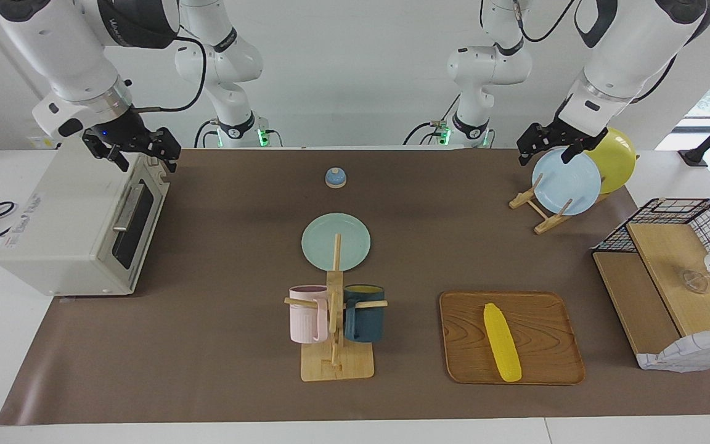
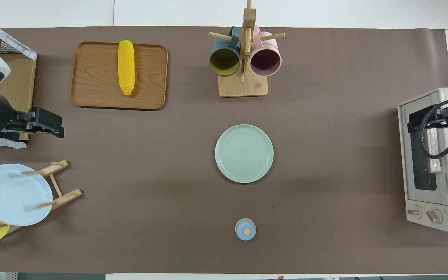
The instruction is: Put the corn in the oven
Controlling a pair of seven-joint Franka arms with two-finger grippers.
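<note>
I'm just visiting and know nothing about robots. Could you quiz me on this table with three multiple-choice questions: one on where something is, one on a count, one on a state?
1. Where does the corn lie?
A. on the wooden tray
B. on the green plate
C. inside the oven

2. How many mugs hang on the mug stand?
A. one
B. two
C. four

3. How is the oven door?
A. wide open
B. taken off
C. closed

Answers:
1 A: the yellow cob rests on the tray, toward the left arm's end of the table.
2 B: a pink mug and a dark blue mug hang on its pegs.
3 C: the door sits flush against the oven's front.
</note>
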